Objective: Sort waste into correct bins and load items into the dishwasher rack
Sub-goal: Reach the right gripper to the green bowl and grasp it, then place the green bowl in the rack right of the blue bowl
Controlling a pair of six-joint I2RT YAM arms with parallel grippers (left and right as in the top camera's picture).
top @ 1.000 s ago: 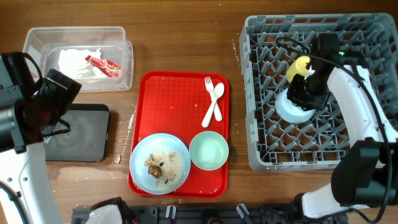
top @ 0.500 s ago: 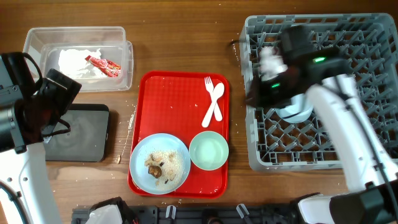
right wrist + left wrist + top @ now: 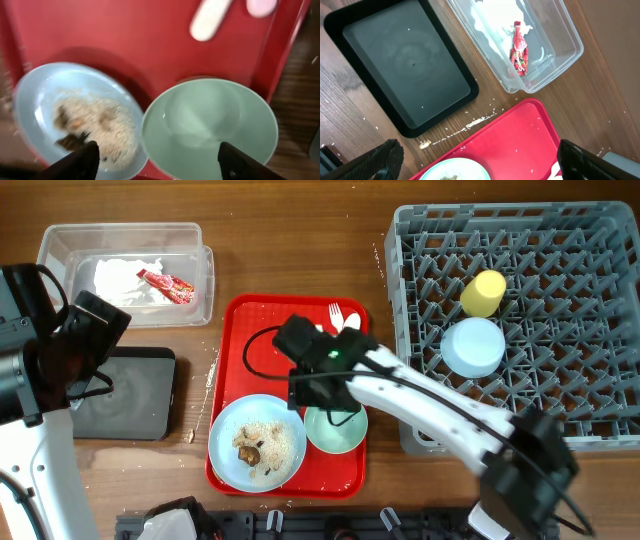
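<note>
Directly under the right gripper [image 3: 157, 150], whose two dark fingers [image 3: 85, 160] stand spread wide with nothing between them, sits the pale green bowl [image 3: 210, 125], upright, on the red tray [image 3: 100, 30]. Just to that gripper's left, touching the bowl's rim, lies the light blue plate [image 3: 35, 100] with white rice [image 3: 100, 125] and brown scraps [image 3: 75, 140] heaped on it. Beyond the fingers, further up the tray, the white fork [image 3: 335, 312] and spoon [image 3: 350, 328] lie side by side, partly covered by the arm from overhead. To the right of this gripper stands the grey dishwasher rack [image 3: 600, 280], with the yellow cup [image 3: 484, 292] lying among its pegs and the light blue bowl [image 3: 473, 346] turned upside down just beside it. Over on the other side, the left gripper [image 3: 479, 150] hangs above the tabletop with its fingers wide apart and empty. Ahead of it, to the left, is the black tray [image 3: 405, 65]; to the right, the clear tub [image 3: 560, 50] holds crumpled napkins [image 3: 492, 20] with the red-and-white wrapper [image 3: 519, 50] resting on them. Loose grains are scattered on the wood between the black tray and the red one.
</note>
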